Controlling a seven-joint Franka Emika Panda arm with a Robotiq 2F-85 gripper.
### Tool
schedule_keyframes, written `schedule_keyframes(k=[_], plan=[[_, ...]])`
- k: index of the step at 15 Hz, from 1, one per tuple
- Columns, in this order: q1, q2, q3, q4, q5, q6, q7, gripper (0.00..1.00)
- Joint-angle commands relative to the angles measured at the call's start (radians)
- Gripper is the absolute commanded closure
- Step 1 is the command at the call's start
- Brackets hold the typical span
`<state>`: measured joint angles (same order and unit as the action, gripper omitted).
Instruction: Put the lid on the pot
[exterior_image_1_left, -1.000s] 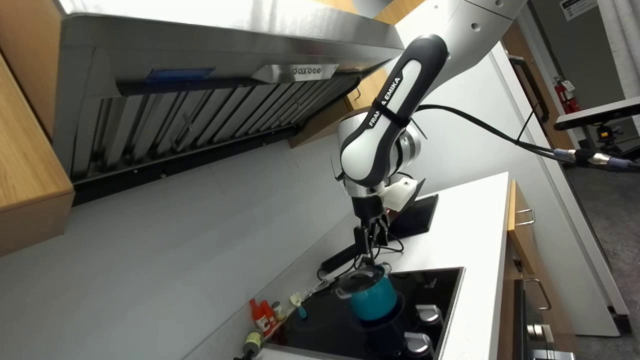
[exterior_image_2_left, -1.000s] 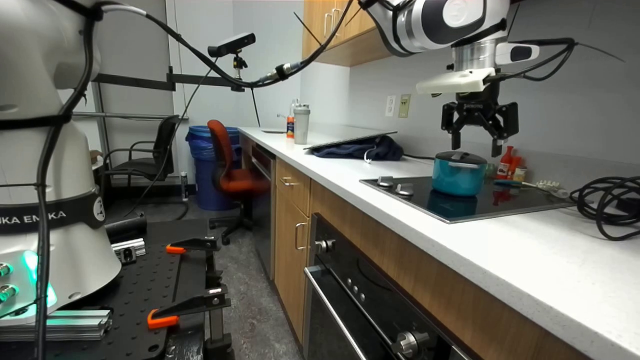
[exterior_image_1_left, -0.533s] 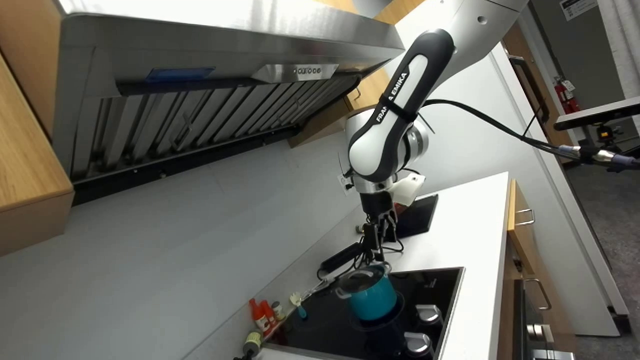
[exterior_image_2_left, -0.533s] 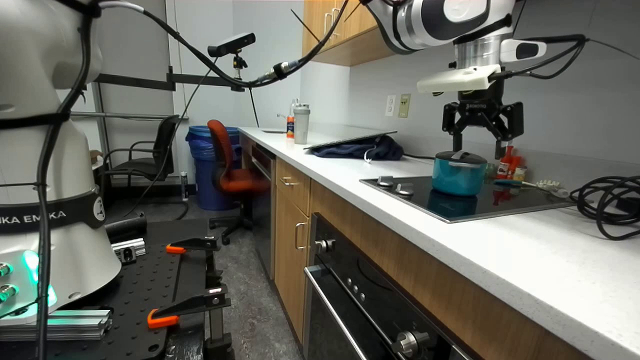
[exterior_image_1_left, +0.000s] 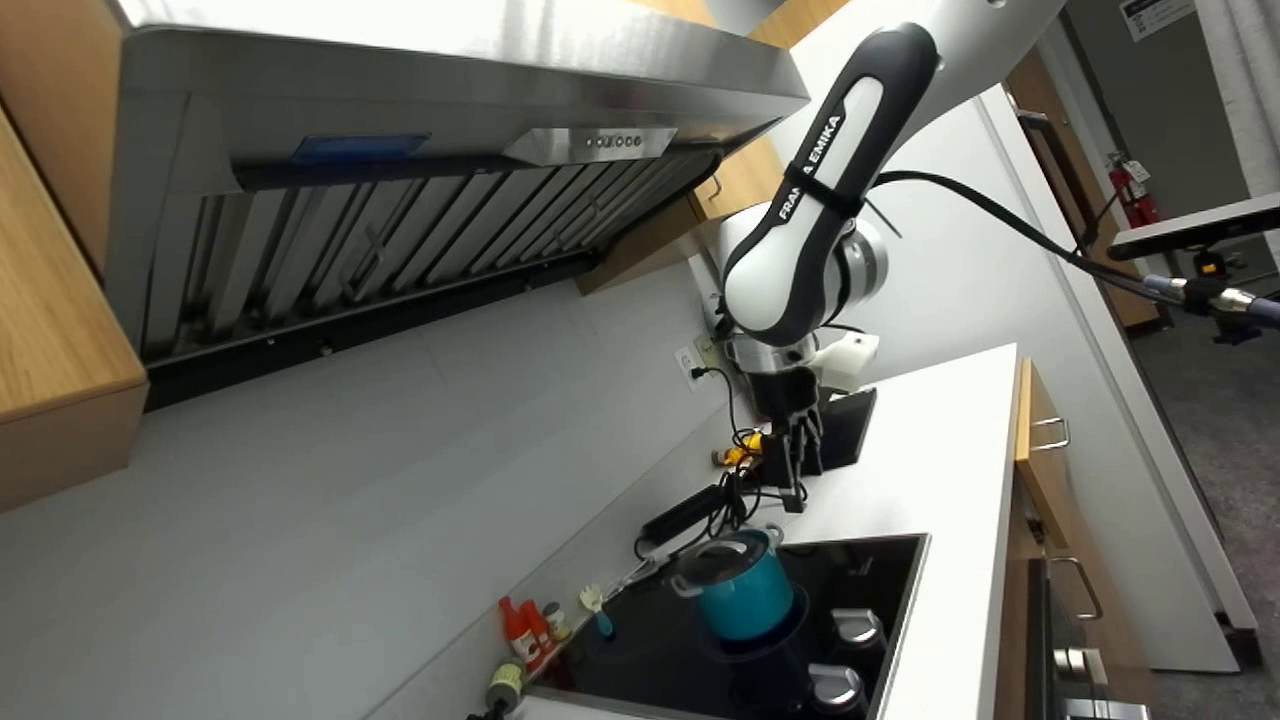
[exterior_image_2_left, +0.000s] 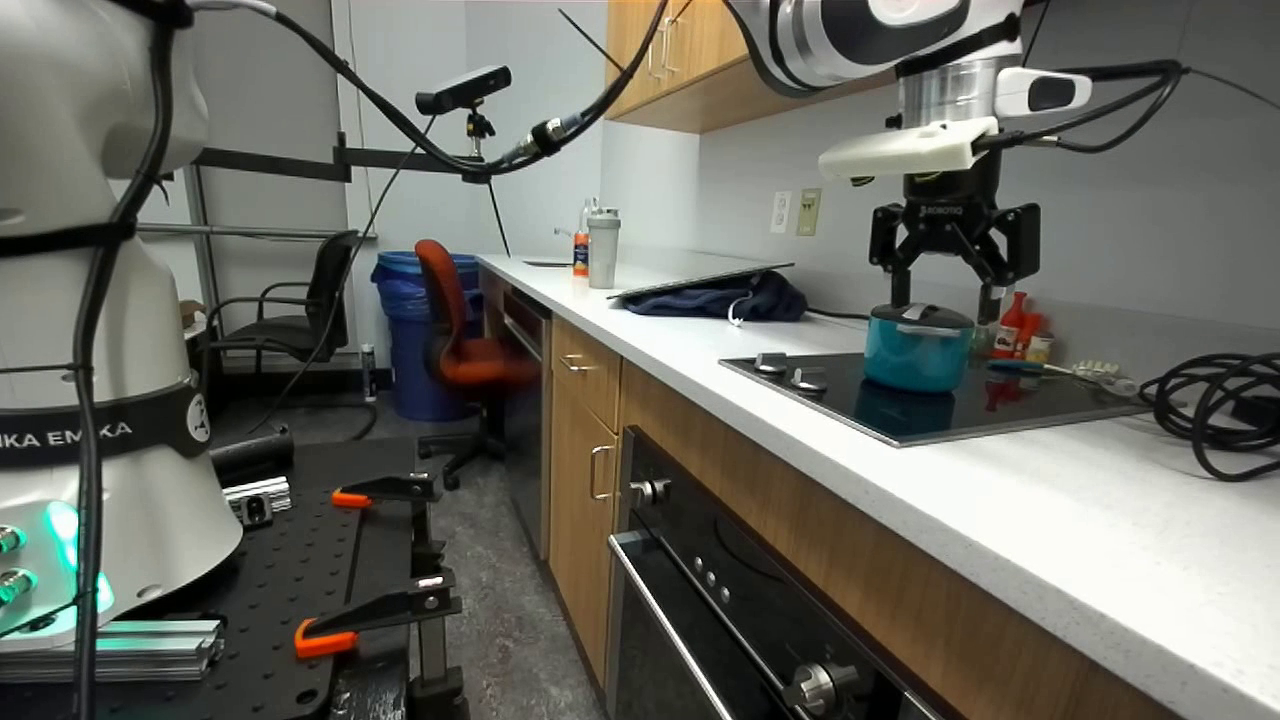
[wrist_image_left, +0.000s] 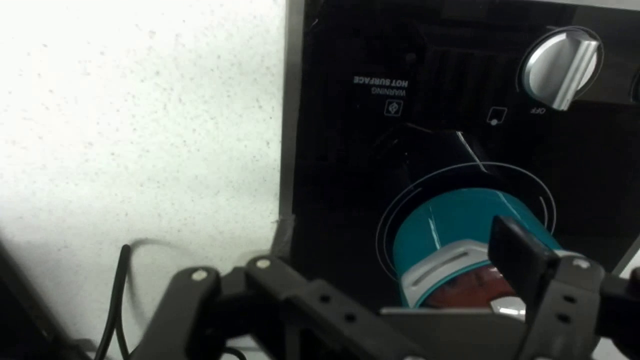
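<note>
One teal pot (exterior_image_2_left: 912, 357) stands upright on the black cooktop (exterior_image_2_left: 1040, 405), and the lid (exterior_image_2_left: 925, 318) lies on top of it, dark with a pale grip, covering the mouth. The gripper (exterior_image_1_left: 792, 500) points down, clear of both: in an exterior view its tips show to the right of the pot and farther off, above the white counter (exterior_image_1_left: 960, 440), near a light grey handle (exterior_image_1_left: 776, 535) of the pot but apart from it. Its jaws stand wide apart. In the wrist view one finger (wrist_image_left: 520, 245) crosses in front of the pot, so how snugly the lid sits on that part of the rim is hard to judge from there.

Left of the pot in an exterior view, two silver knobs (exterior_image_2_left: 770, 362) rise from the cooktop. Far and to the right, two red bottles (exterior_image_2_left: 1008, 330) and a small jar (exterior_image_2_left: 1040, 348) stand by the wall (exterior_image_2_left: 1150, 250), and a utensil (exterior_image_2_left: 1097, 371) with a teal handle and a pale head lies just beside them. At the right end of the counter there, a tangle of black cable (exterior_image_2_left: 1258, 408) sits near the cooktop. A dark flat panel (exterior_image_1_left: 850, 430) rests on dark blue cloth (exterior_image_2_left: 750, 298), with a grey shaker bottle (exterior_image_2_left: 603, 250) farther along to the left. A steel range hood (exterior_image_1_left: 440, 90) hangs overhead.
</note>
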<state>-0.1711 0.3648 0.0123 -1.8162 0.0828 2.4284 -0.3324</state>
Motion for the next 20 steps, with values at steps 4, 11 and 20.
schedule_keyframes(k=[4, 11, 20], plan=[[-0.036, -0.121, 0.005, -0.139, 0.067, -0.015, -0.114, 0.03], [-0.058, -0.249, -0.002, -0.301, 0.19, -0.009, -0.325, 0.04], [-0.034, -0.416, -0.08, -0.468, 0.266, -0.074, -0.576, 0.04]])
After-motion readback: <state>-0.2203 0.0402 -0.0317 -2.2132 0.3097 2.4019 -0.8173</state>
